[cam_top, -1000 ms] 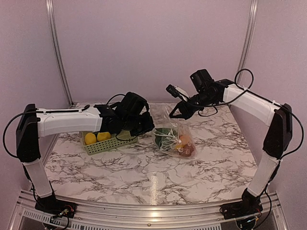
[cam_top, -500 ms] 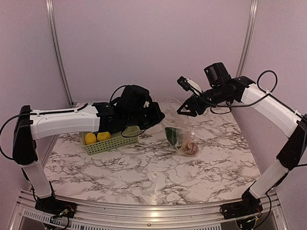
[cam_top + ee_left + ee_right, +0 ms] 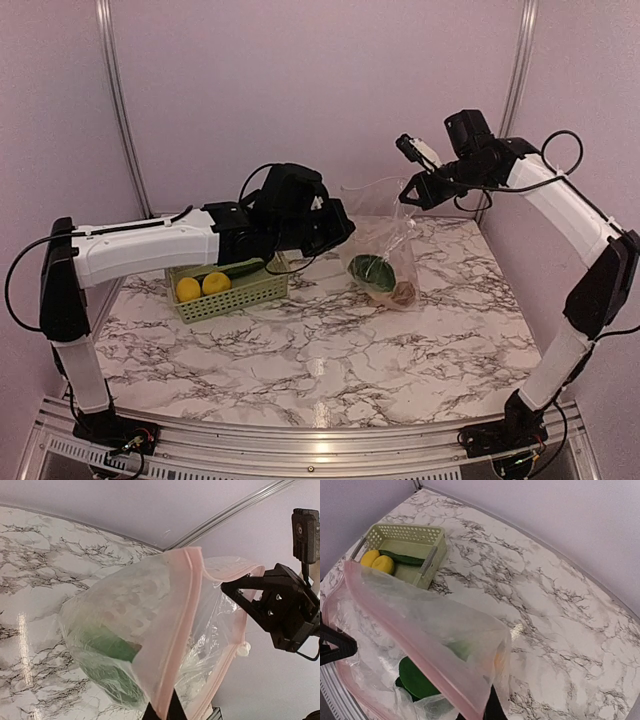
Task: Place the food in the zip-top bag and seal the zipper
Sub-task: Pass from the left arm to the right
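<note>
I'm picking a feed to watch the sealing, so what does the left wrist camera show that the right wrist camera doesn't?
Only left wrist: the right gripper from outside, pinching the mouth's far end, and a white slider tab. Only right wrist: the green basket holding two lemons and a cucumber. Both: the zip-top bag, its pink zipper, dark green food inside, and the marble table.

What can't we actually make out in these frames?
- Left gripper tips: left wrist view, cut off by the bottom edge, with the strip of the bag over them.
- Bag contents: every view, crinkled plastic blurs them; only a green lump and a brown piece show.
- Basket back rim: top view, left arm covers it.
- Right gripper tips: right wrist view, behind the bag's edge.
</note>
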Robot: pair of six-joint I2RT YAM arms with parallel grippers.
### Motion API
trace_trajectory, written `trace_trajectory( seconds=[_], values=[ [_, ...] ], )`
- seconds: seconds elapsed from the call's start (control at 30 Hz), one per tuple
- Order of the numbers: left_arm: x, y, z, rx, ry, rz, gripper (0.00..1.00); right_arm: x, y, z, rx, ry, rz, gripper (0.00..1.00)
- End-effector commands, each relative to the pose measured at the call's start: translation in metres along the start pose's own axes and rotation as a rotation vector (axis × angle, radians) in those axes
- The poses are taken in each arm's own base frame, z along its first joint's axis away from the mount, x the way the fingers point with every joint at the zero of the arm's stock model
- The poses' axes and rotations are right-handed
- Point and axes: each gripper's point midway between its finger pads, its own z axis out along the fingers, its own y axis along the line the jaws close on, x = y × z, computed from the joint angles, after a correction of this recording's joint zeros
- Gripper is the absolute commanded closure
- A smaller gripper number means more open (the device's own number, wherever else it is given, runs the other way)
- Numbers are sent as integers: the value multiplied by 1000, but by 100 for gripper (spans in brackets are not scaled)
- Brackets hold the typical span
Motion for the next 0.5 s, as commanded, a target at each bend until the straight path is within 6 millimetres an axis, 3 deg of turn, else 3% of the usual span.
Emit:
trace_trajectory(
  seconds=[0.0,0.07,0.13,0.2,0.27,0.4,0.47],
  values=[
    [-22,-22,11,58,-33,115,96,-51,-57,-42,209,-143,-5,100],
    [-35,-37,13,119,-59,174,68,-57,-57,-42,213,-151,-36,100],
    [-47,-44,10,166,-87,233,54,-56,-65,-36,254,-130,-52,100],
    [-56,-33,6,130,-100,293,43,-51,-71,-28,274,-103,-59,100],
    [-63,-11,-3,81,-105,349,38,-43,-73,-17,259,-76,-61,100],
    [-65,76,-31,-165,-63,389,32,-26,-53,9,126,-38,-62,100],
    [-72,115,-54,-283,-50,382,31,-18,-36,22,47,-17,-81,100]
  ],
)
